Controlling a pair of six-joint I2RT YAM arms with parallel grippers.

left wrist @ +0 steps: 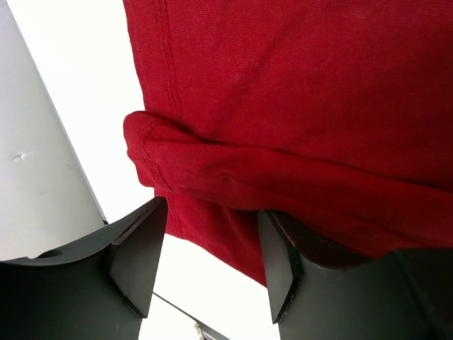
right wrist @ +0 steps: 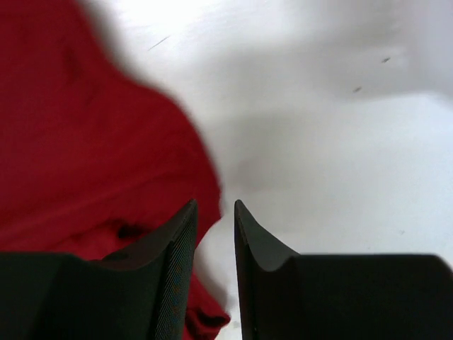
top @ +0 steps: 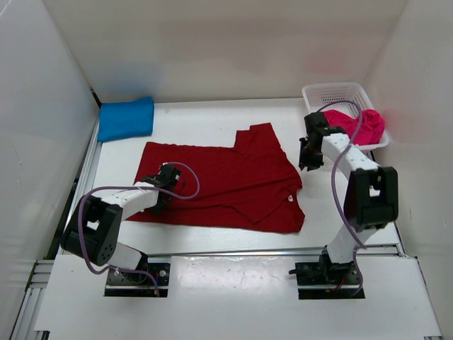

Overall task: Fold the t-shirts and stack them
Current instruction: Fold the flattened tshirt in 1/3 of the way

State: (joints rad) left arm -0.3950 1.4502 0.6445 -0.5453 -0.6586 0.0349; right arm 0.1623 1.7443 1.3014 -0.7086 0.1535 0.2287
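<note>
A dark red t-shirt [top: 226, 180] lies spread on the white table, partly folded. My left gripper [top: 166, 180] is over its left part. In the left wrist view the gripper [left wrist: 212, 262] is open, and a rolled hem of the red shirt [left wrist: 283, 106] lies just beyond and partly between the fingers. My right gripper [top: 310, 152] hovers by the shirt's right edge. In the right wrist view the gripper [right wrist: 214, 209] has a narrow gap between its jaws and holds nothing, with the red shirt [right wrist: 85, 142] to its left. A folded blue t-shirt [top: 126, 118] lies at the back left. A pink t-shirt [top: 364, 124] is in the basket.
A white mesh basket [top: 333, 92] stands at the back right, just behind the right arm. White walls enclose the table on the left, back and right. An aluminium rail [top: 233, 251] runs along the near edge.
</note>
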